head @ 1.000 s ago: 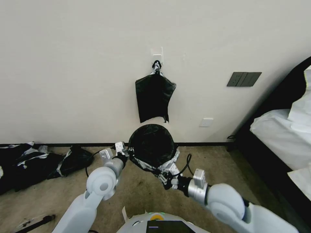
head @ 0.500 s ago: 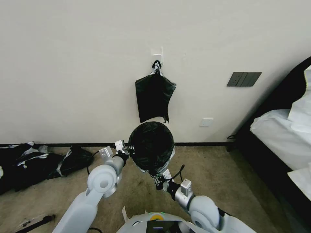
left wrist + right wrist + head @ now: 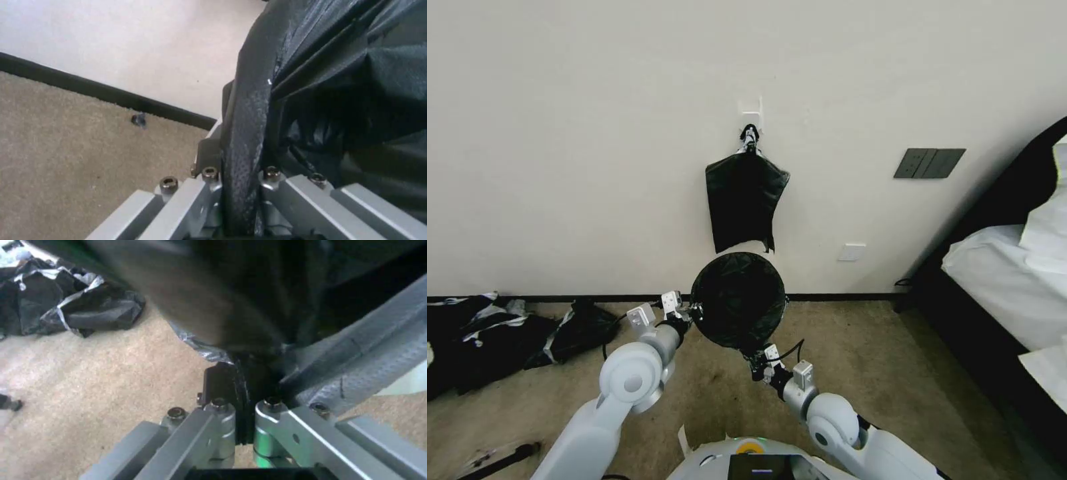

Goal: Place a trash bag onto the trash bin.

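Left claw point(image 3: 688, 312) and right claw point(image 3: 758, 363) both clamp the trash bag point(image 3: 738, 300), its mouth seemingly stretched around the trash bin between them.

open carpet point(image 3: 854, 347) lies right of the trash bin point(image 3: 738, 300); black sacks point(image 3: 500, 333) crowd its left.

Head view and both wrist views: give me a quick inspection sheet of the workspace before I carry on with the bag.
Surface: beige carpet, bare in front of the bin.
Job's things: trash bag spread open over the bin's mouth, its black film covering the rim.
Clutter: pile of black sacks on the floor by the left wall; bundle of bags hanging on a wall hook.
Grippers: left gripper shut on the trash bag at its left edge; right gripper shut on its near edge.
Cables: black cable looping at the right wrist.
Surroundings: bed at right, wall switch panel.
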`<state>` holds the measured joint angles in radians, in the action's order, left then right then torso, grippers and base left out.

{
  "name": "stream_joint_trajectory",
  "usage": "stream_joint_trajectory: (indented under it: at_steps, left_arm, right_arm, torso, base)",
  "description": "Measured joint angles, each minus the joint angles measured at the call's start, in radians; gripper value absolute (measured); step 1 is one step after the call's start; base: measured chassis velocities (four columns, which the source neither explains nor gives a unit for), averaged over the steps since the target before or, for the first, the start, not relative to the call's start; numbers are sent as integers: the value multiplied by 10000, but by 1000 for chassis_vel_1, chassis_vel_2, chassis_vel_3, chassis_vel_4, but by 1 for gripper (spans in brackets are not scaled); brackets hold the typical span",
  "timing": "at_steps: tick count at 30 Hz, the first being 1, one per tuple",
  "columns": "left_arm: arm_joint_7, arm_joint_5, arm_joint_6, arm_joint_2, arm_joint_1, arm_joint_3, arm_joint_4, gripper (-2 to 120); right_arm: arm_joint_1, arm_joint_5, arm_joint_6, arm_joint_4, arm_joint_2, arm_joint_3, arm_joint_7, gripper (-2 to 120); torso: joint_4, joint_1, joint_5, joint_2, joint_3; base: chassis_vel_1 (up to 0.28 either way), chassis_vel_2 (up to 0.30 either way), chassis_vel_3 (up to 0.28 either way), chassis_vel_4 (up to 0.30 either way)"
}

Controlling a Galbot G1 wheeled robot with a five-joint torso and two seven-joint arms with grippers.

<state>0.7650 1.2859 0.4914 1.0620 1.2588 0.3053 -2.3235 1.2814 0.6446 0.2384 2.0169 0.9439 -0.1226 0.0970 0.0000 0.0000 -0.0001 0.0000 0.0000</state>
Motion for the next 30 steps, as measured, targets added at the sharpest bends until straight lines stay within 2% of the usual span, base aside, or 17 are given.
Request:
stream_joint_trajectory:
  at_steps: [6,20,23,26,27,30]
  left_arm:
    - [34,43,9,82,119,64,-153,1]
    - [54,25,24,93,335,158,-261,1]
    - [54,16,24,81,299,199,-196,1]
    - [70,12,-8,24,75,263,143,1]
    - [70,12,-8,24,75,263,143,1]
    - [95,13,-41,8,-78,239,366,1]
  right_arm:
    - [-202,1102,137,-340,171,122,202,0]
    - [64,1364,167,-399,302,352,254,0]
    - [193,1336,152,-243,228,413,248,6]
    - [628,1248,70,310,30,623,233,24]
    - [628,1248,70,310,30,623,233,24]
    - [998,1055,3,755,-110,782,174,37]
  torso:
    - [-1,0,1,0,0]
    - [0,0,2,0,0]
    - [0,0,0,0,0]
    - [-1,0,0,0,0]
    - [-1,0,0,0,0]
    - [0,0,0,0,0]
  base:
    - [0,0,0,0]
    - [0,0,0,0]
    - [0,0,0,0]
    - [0,0,0,0]
    - [0,0,0,0]
    - [0,0,0,0]
